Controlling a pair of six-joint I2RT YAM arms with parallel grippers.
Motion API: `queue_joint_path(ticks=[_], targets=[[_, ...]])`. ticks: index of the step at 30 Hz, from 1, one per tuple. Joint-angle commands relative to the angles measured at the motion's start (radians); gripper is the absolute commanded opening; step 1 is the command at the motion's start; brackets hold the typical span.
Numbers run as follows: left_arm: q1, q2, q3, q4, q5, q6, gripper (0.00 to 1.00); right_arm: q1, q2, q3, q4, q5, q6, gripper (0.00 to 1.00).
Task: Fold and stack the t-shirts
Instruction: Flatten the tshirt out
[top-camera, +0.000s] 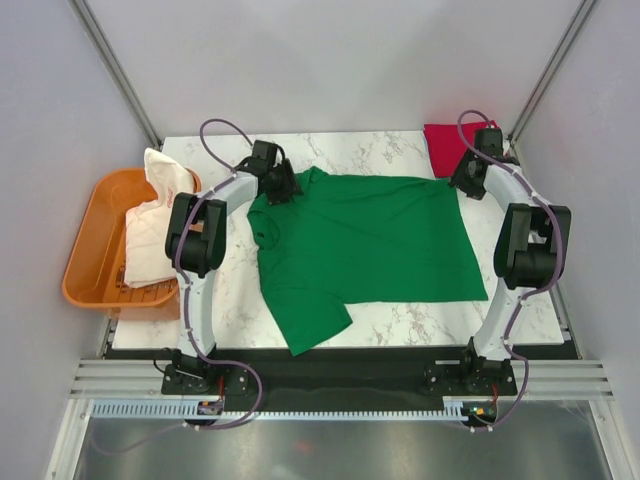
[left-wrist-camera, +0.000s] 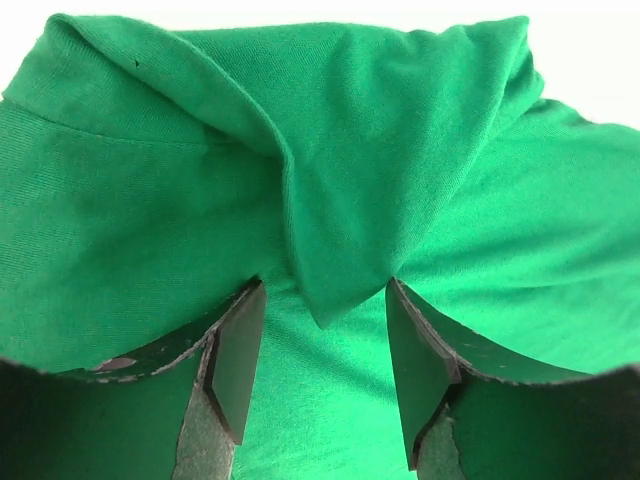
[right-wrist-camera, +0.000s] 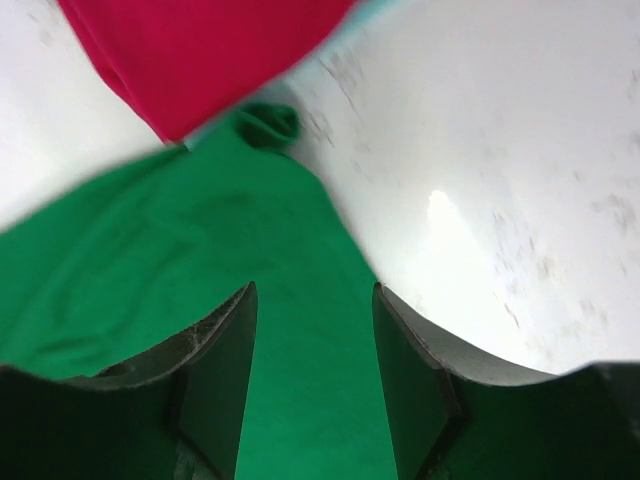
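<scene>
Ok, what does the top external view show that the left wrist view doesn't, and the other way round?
Top external only: the orange tub holding a white t-shirt off to the left, the folded red t-shirt at the far right, the right gripper near it, and the green t-shirt spread out whole. Left wrist only: a raised ridge of green cloth running down between the left gripper's open fingers. Both: the green t-shirt, with the left gripper at its far left corner.
</scene>
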Motion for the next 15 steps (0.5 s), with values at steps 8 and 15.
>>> queue_joint_path(ticks=[8, 15], targets=[[0.035, -0.047, -0.057, -0.111, -0.071, 0.05, 0.61, 0.024, -0.255, -0.304, -0.142, 0.062, 0.152, 0.52], [0.032, -0.237, -0.052, -0.124, -0.001, 0.088, 0.64, 0.024, -0.386, -0.45, -0.235, 0.112, 0.238, 0.49]])
